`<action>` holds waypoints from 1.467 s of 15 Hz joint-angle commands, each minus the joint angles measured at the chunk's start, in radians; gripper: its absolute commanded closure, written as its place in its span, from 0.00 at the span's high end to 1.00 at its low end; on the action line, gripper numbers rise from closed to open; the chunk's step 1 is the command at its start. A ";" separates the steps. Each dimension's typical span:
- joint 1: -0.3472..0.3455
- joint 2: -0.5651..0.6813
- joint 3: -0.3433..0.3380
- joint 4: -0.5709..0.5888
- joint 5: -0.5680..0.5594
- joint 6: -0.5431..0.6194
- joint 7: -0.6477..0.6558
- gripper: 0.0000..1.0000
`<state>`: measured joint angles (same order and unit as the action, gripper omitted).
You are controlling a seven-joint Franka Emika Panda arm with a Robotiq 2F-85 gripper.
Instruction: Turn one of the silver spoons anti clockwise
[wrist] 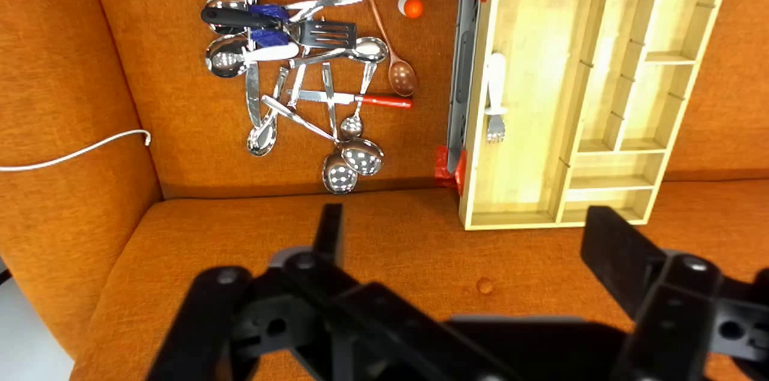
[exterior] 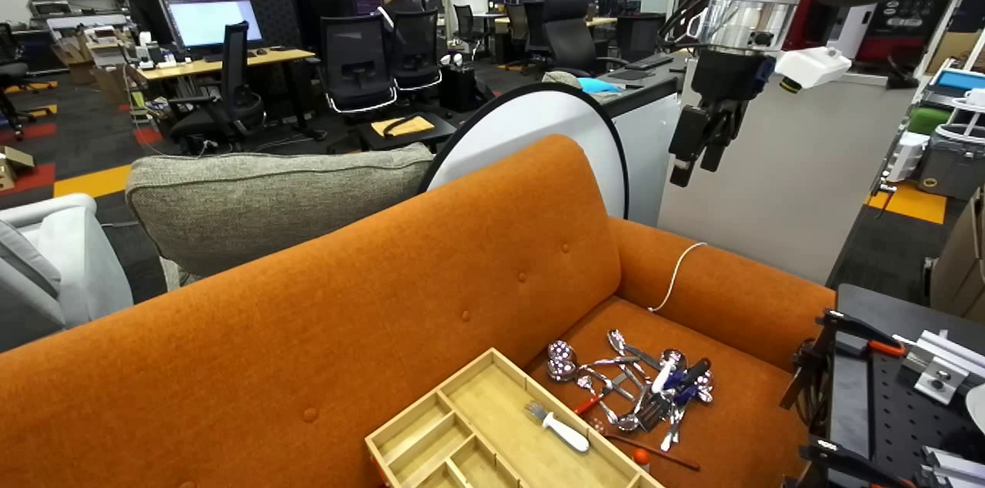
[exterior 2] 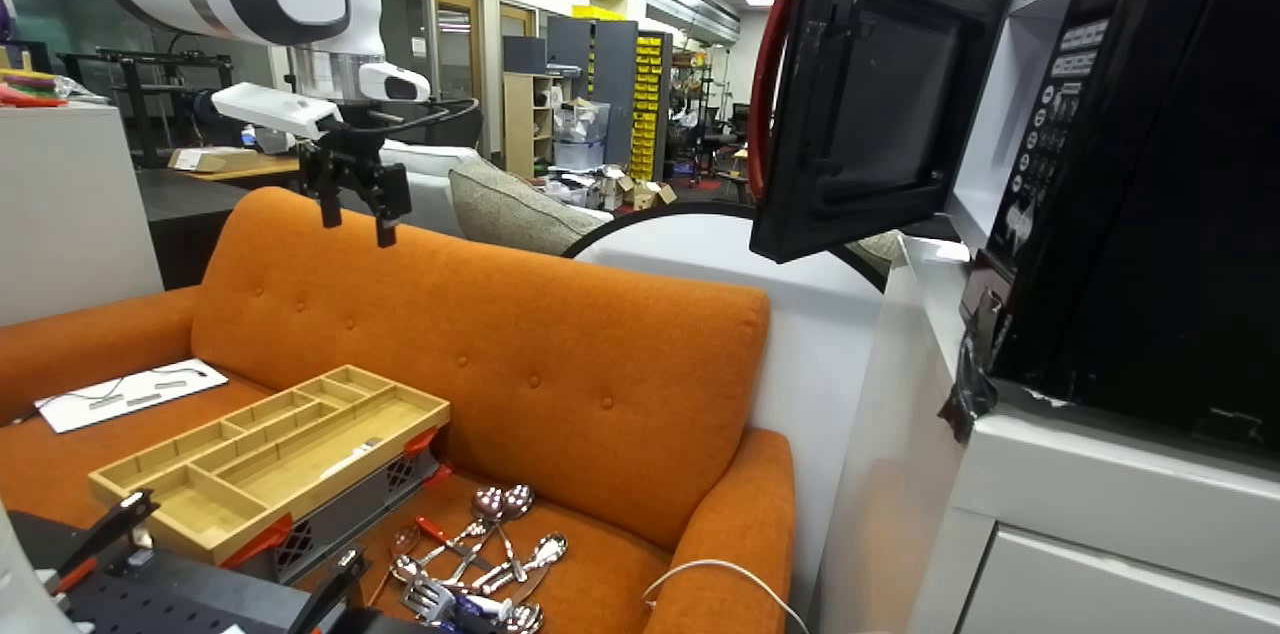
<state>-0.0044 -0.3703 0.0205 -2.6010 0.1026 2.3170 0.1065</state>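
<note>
Several silver spoons lie in a loose pile on the orange sofa seat. Two large ones overlap at the pile's edge, a spoon (wrist: 362, 157) and another spoon (wrist: 340, 175) in the wrist view. This pair of spoons also shows in both exterior views (exterior: 561, 369) (exterior 2: 517, 501). A smaller spoon (wrist: 262, 139) lies apart from that pair, partly under a utensil handle. My gripper (wrist: 464, 217) is open and empty, with its fingers wide apart. It hangs high above the sofa in both exterior views (exterior: 696, 167) (exterior 2: 358, 226), well clear of the spoons.
A wooden compartment tray (wrist: 522, 226) holding a white-handled fork (wrist: 495, 89) stands beside the pile. Knives, a black spatula (wrist: 327, 34), a wooden spoon (wrist: 402, 77) and an orange-topped bottle (wrist: 413, 6) lie nearby. The sofa backrest (exterior 2: 600, 334) rises behind. A microwave door (exterior 2: 880, 84) stands open.
</note>
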 commanded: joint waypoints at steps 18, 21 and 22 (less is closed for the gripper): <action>0.015 0.542 0.002 0.127 0.170 0.175 0.003 1.00; 0.014 0.569 0.002 0.143 0.170 0.175 0.003 1.00; 0.014 0.561 0.002 0.140 0.170 0.175 0.003 1.00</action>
<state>0.0135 0.1907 0.0197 -2.4620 0.2750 2.4930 0.1084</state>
